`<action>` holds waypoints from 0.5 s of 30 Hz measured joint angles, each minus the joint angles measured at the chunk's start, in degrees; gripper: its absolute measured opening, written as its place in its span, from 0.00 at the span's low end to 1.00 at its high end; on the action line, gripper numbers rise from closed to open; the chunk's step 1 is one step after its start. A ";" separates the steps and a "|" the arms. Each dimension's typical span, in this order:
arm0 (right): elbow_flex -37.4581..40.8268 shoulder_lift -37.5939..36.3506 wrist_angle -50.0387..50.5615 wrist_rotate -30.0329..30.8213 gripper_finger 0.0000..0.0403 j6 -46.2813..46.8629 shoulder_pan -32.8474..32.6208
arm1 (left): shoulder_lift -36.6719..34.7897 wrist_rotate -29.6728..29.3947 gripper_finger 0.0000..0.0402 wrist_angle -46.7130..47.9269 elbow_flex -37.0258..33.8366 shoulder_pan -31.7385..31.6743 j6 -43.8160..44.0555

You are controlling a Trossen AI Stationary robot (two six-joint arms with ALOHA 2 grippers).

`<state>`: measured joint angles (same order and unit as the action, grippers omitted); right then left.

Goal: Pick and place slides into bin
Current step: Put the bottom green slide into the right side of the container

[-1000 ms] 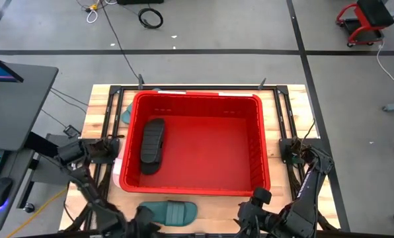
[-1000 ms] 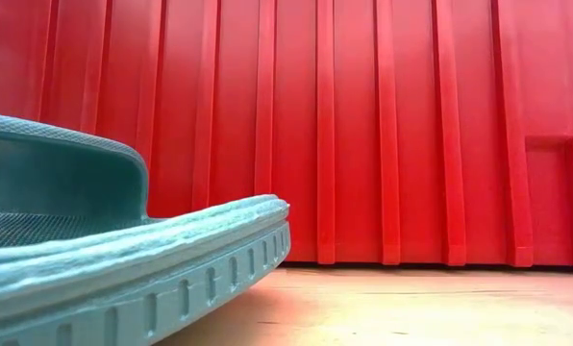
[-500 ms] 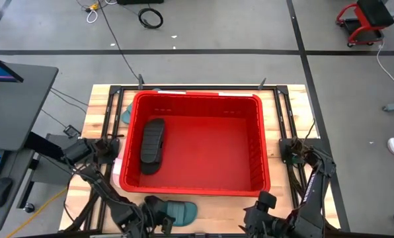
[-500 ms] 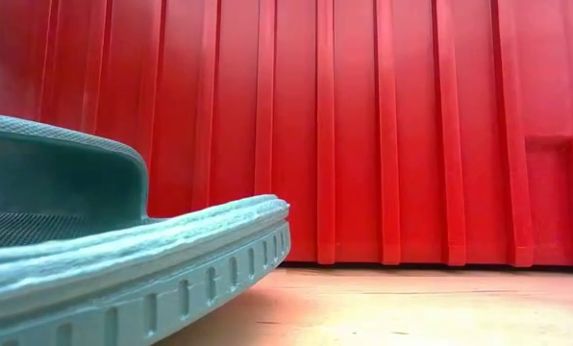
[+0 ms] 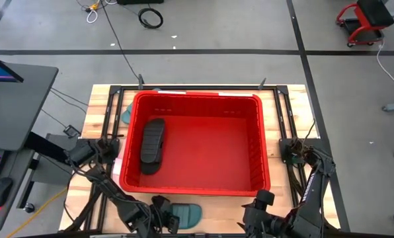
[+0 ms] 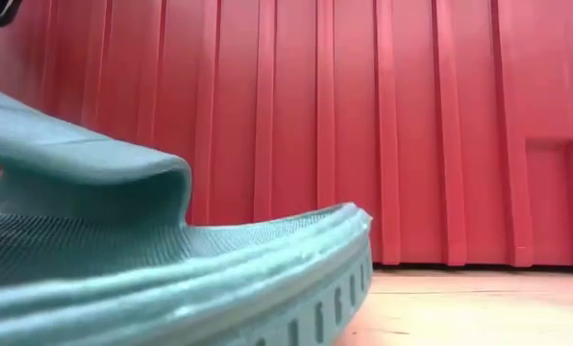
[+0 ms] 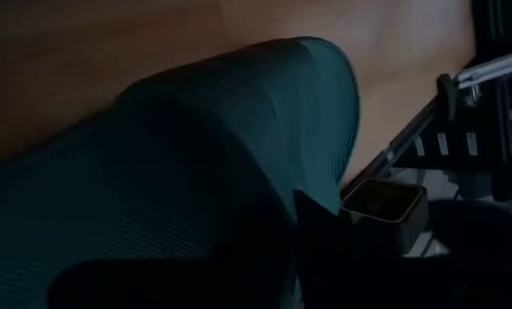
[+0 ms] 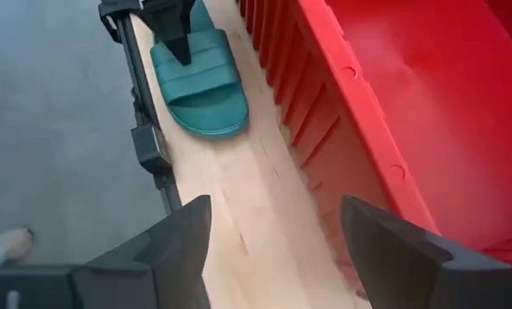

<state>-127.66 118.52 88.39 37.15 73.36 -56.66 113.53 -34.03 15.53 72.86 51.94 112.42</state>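
A dark teal slide (image 5: pixel 186 214) lies on the table's near edge in front of the red bin (image 5: pixel 263 139). It fills the low view (image 6: pixel 152 259) and also shows in the right wrist view (image 8: pixel 198 81). My left gripper (image 5: pixel 161 213) is at its strap, shut on it. A black slide (image 5: pixel 151 144) lies on the bin's floor at its left side. A second teal slide (image 5: pixel 126 112) lies behind the bin's far left corner. My right gripper (image 8: pixel 273 249) is open and empty at the near right, beside the bin's near wall. My left gripper comes slanting down from the table's left, along the slide. One finger (image 8: pixel 180 45) is at the strap. The other finger is hidden by the slide. The toe end (image 5: pixel 198 213) points toward the table's right.
The bin takes up most of the table; only a narrow strip of wood (image 8: pixel 239 197) runs between its near wall and the table's near edge. Black frame rails (image 5: pixel 284 119) run along the table's sides. A small camera box (image 7: pixel 380 206) stands by the near edge.
My left gripper has gone toward the table's right along the near edge, to the teal slide's strap. The slide has slid a little toward the right, and its toe now shows larger and farther right in the low view.
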 joint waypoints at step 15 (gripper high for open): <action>-0.13 -12.64 -1.23 1.87 0.67 -4.67 4.04 | -8.92 8.08 0.04 0.07 17.60 8.78 -47.61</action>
<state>-127.79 105.88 87.16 39.02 68.69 -52.62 104.60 -25.95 15.59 90.46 60.73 64.81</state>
